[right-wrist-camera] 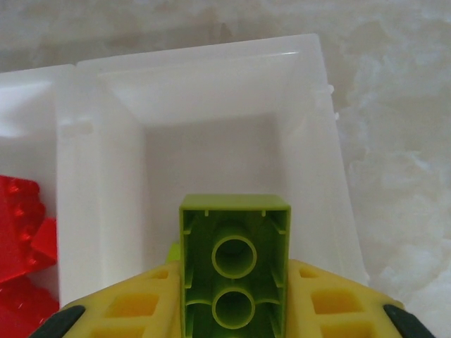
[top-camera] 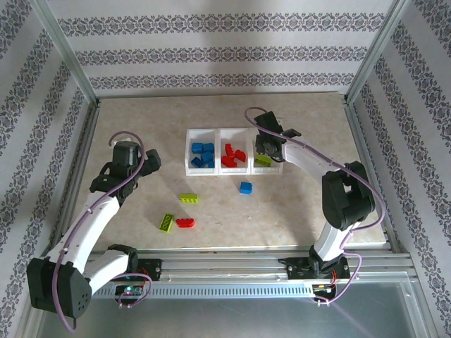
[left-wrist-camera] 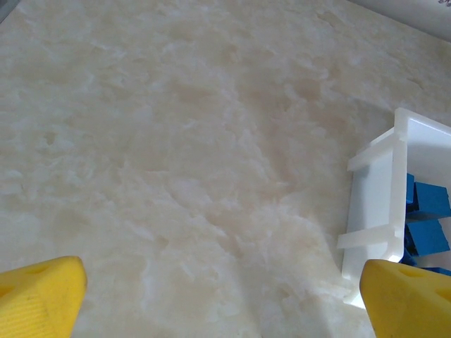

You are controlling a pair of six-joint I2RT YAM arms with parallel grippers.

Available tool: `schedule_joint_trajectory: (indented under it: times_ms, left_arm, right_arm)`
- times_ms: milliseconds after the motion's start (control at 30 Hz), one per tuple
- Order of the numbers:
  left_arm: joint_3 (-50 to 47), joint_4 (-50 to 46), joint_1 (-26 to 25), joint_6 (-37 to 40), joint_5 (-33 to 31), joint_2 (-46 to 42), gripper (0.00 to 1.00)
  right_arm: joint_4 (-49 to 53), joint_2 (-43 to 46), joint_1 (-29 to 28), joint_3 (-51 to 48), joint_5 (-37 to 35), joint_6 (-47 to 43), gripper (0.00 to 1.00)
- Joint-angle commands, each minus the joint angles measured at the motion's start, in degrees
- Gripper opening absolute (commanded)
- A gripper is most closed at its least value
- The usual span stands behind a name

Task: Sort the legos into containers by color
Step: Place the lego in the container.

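lime green brick point(right-wrist-camera: 234, 264) was pinched between the right gripper's point(right-wrist-camera: 234, 310) yellow fingers point(right-wrist-camera: 141, 306), hollow underside to the wrist camera, held over the end bin of the white tray point(right-wrist-camera: 313, 141). red bricks point(right-wrist-camera: 21, 225) lay one bin left of those fingers. left gripper point(left-wrist-camera: 222, 303) fingers stood spread wide over bare table point(left-wrist-camera: 176, 141), blue bricks point(left-wrist-camera: 426, 218) binned just right of them. loose blue brick point(top-camera: 245, 187) lay outside the tray, nearer the right fingers.

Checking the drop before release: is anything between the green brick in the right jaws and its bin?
Nothing visible does. The green brick hangs right over the right bin, whose open mouth and white floor show beyond the brick.
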State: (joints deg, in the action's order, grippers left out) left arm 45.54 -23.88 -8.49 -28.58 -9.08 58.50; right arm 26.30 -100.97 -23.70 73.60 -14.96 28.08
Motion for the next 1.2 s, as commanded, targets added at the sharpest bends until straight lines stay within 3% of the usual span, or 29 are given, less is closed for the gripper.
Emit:
schedule_joint_trajectory:
  times_ms: [0, 300, 767, 967, 1167]
  left_arm:
    - [-0.81, 1.22, 0.76, -0.04, -0.86, -1.20, 1.00]
    - [-1.07, 0.68, 0.76, 0.78, -0.86, -1.75, 1.00]
    - [-1.33, 0.32, 0.76, 0.98, -0.15, -1.88, 1.00]
    - [-1.58, 0.93, 0.76, 0.78, 0.20, -1.63, 1.00]
    - [-1.91, 1.55, 0.76, 0.19, -0.41, -1.06, 1.00]
  right_arm:
    - [0.76, -2.26, 0.32, 2.83, 1.45, -1.35, 0.34]
    - [0.85, -3.28, 0.46, 3.08, 0.65, -1.36, 0.55]
    - [1.03, 5.09, -0.86, -1.62, -0.21, -0.23, 0.67]
    - [2.15, 11.07, -4.62, -5.03, -2.16, 2.18, 0.68]
    - [2.26, 14.90, -13.97, -7.14, -5.09, 3.60, 0.73]
